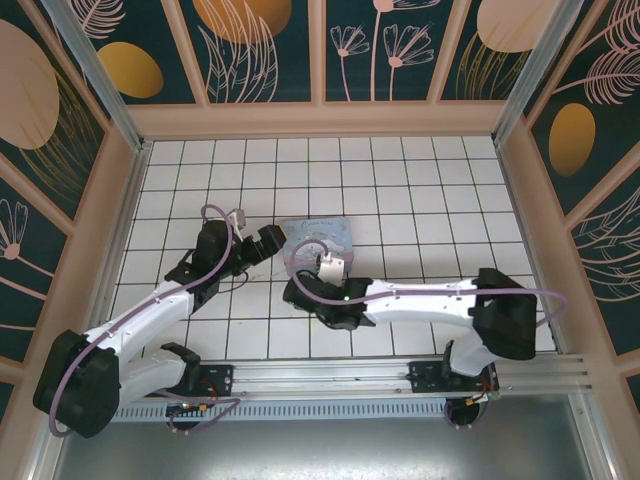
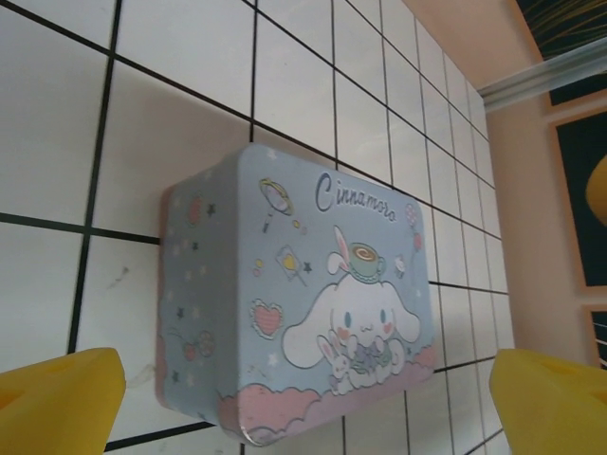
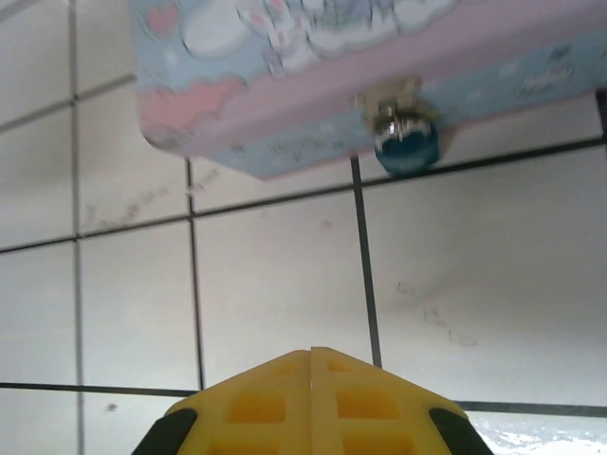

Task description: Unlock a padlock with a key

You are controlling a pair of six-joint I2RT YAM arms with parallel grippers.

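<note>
While the left gripper (image 2: 305, 403) stands wide open, its 2 yellow fingertips (image 2: 57, 403) sit at the lower corners of the left wrist view, and the pastel-blue cartoon-print box (image 2: 313, 303) lies ahead of the gap between them. The box rests flat on the white tiled worktop (image 1: 420, 200) with its printed lid facing up. The right gripper (image 3: 311, 379) is closed: its 2 yellow fingers meet along a thin seam, and I cannot tell whether anything is pinched between them. Ahead of it, apart from the fingers, the padlock (image 3: 406, 150) hangs at the box's pink front band. Its small dark-blue body sits just under a silvery latch (image 3: 389, 102), close to the worktop — whether it touches the tiles is unclear. A dark grout line runs from the right gripper toward the padlock, which sits slightly right of that line. From above, the left arm reaches in from the left, its end just beside the box's left side. The right arm crosses in from the right — its end lies near the box's near edge. The box sits right of the left arm's end and behind the right arm's end.
</note>
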